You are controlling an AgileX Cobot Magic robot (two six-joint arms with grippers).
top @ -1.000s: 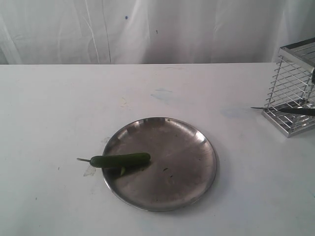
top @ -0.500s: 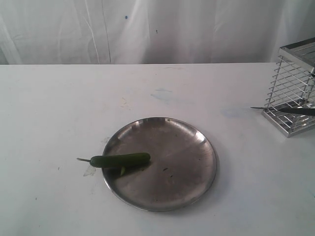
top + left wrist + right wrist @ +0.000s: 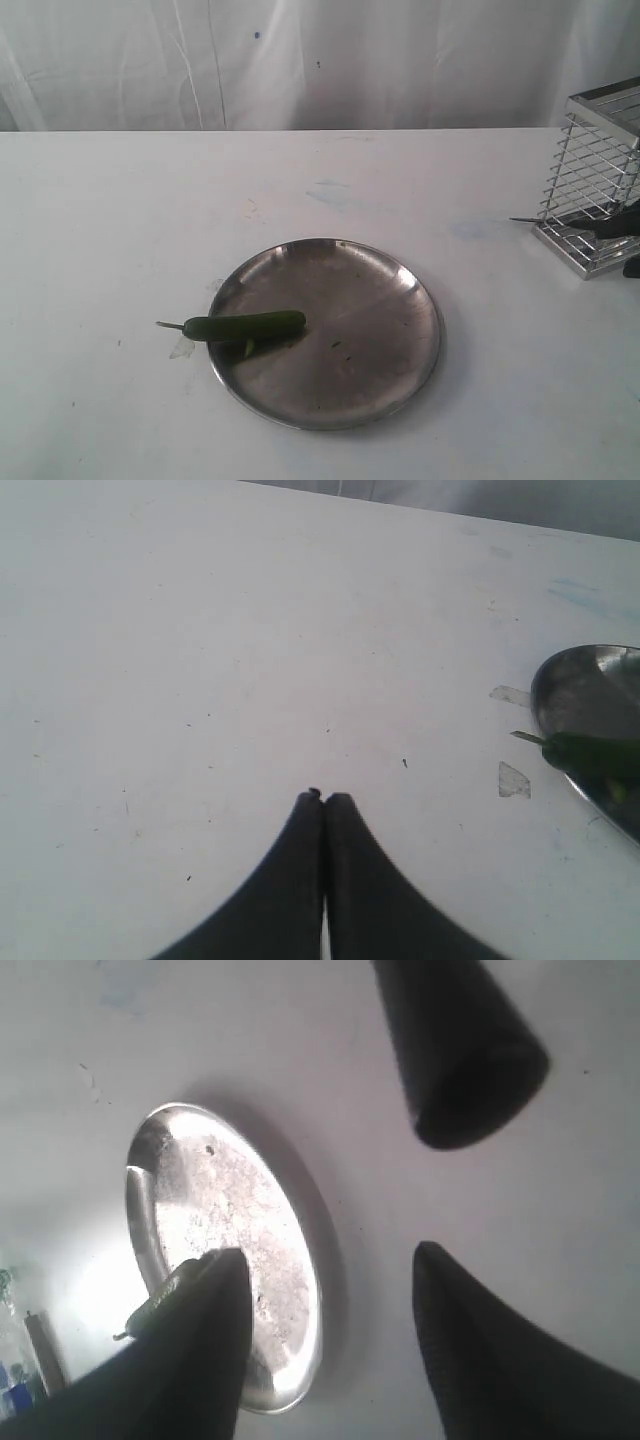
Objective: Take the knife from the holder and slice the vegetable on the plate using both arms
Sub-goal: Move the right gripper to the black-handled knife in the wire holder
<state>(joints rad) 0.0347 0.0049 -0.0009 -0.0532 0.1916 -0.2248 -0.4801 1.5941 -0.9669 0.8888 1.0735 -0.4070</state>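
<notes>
Exterior view: the vegetable (image 3: 245, 326) lies across the plate (image 3: 372, 335)'s left rim, stem outward. The knife (image 3: 560, 224) sits level by the holder (image 3: 590, 170)'s base, perhaps resting on it. The left gripper (image 3: 325, 798) is pressed closed, empty. The right gripper (image 3: 443, 1192) is about half open, holding nothing.

1 plate (image 3: 375, 345), 1 vegetable (image 3: 245, 326), 1 knife (image 3: 552, 222) and 1 holder (image 3: 598, 150) here.

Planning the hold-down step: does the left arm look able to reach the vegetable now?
Probably yes: only bare table lies between the left gripper and the vegetable on the rim of the plate. Its jaws are shut, so they must open first.
</notes>
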